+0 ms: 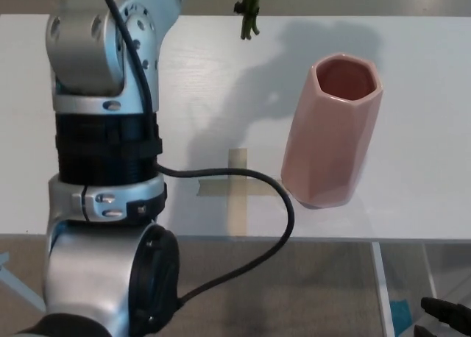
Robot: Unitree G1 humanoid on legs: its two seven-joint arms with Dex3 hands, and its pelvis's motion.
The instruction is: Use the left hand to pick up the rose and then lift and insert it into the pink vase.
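Green rose stem [249,13] hangs above the table [412,65]; left hand is out of frame; pink vase [331,131] upright.

text: none readable | labels: none | numbers: none | signs: none
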